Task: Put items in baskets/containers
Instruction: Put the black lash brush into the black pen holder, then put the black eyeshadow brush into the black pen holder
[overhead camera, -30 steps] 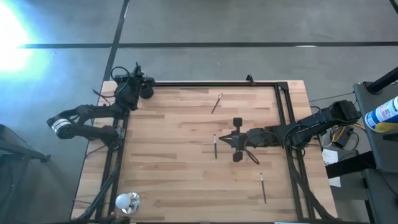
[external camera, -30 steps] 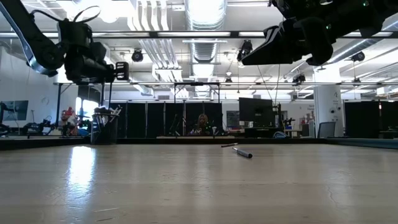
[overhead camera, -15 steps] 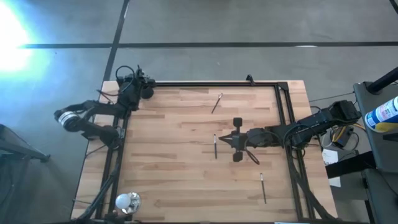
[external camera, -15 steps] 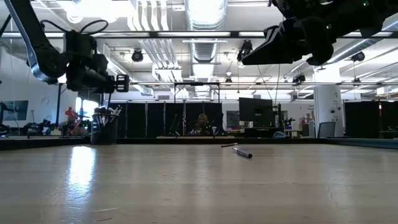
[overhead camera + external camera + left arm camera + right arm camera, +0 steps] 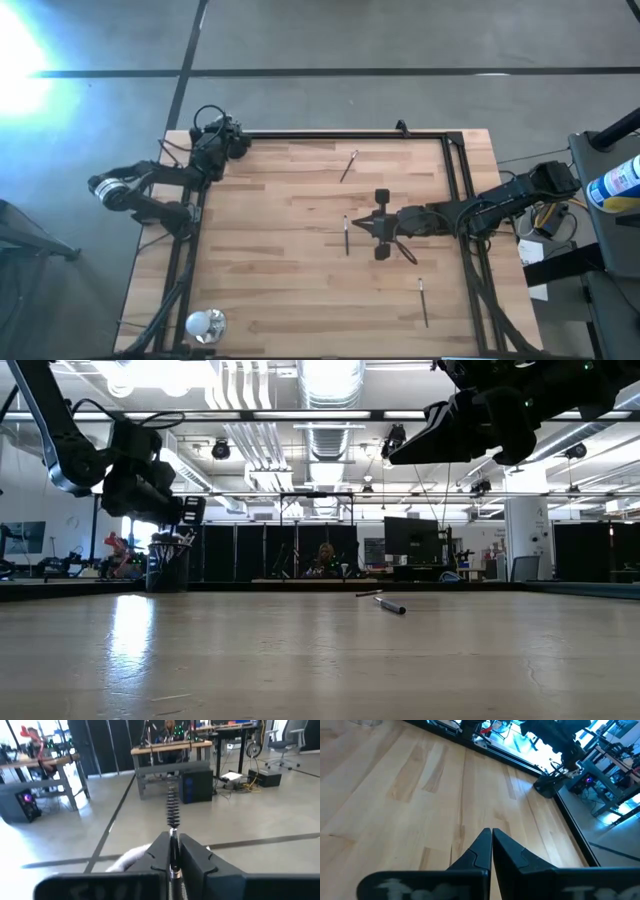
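Note:
My left gripper (image 5: 216,140) hangs over the table's far left corner, just above the black cup (image 5: 167,567), and is shut on a thin brush (image 5: 172,827). Several brushes stand in the cup. In the low view this gripper (image 5: 192,510) points nearly level above the cup's rim. My right gripper (image 5: 362,225) is shut and hovers above mid-table, touching nothing. A dark brush (image 5: 346,235) lies flat on the wood just left of it. Two more brushes lie flat, one farther off (image 5: 349,166) and one nearer (image 5: 423,302). My left gripper pinches the brush by its slim handle (image 5: 173,851) between the two fingers, which lie along it. The spiral bristle end (image 5: 172,807) sticks out past the fingertips. The brush is lifted clear of the table.
A shiny whitish round object (image 5: 205,323) sits at the near left corner. A black frame rail (image 5: 340,134) runs along the far edge and down both sides. Bare wood lies between the brushes across mid-table. A person sits far behind the table (image 5: 325,557).
My left gripper has come down toward the black cup and tipped its fingers a little, with the arm's elbow shifting slightly. It has kept the brush. The right arm and the brushes on the table have stayed still.

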{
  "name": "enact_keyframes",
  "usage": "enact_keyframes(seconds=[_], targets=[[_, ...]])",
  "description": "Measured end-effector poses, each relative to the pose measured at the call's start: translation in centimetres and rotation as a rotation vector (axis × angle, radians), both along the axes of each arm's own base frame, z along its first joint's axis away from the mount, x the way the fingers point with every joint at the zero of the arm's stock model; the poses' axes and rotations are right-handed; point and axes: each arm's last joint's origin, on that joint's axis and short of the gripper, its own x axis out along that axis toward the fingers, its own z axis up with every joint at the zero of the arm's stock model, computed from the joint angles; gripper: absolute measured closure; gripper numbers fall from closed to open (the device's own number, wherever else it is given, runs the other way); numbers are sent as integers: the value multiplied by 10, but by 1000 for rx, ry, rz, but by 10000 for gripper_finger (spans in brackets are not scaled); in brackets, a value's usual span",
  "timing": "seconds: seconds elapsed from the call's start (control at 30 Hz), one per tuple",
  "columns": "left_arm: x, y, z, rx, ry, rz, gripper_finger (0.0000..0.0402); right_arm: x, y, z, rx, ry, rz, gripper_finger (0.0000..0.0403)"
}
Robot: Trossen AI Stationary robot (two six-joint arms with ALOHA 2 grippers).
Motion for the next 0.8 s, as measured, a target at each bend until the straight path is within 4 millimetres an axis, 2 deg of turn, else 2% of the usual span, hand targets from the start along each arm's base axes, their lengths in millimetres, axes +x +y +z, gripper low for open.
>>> enact_keyframes(seconds=[0.23, 0.47, 0.63, 0.8], targets=[[-1, -2, -1, -35, 1, -7, 334, 0, 0, 0, 6, 1, -2, 394], [-5, -9, 9, -42, -11, -55, 325, 0, 0, -1, 42, 2, -16, 394], [-5, -24, 24, -44, -64, -222, 336, -1, 0, -3, 114, 10, -47, 394], [7, -50, 34, -63, -123, -471, 373, -3, -1, -8, 255, 11, -118, 394]])
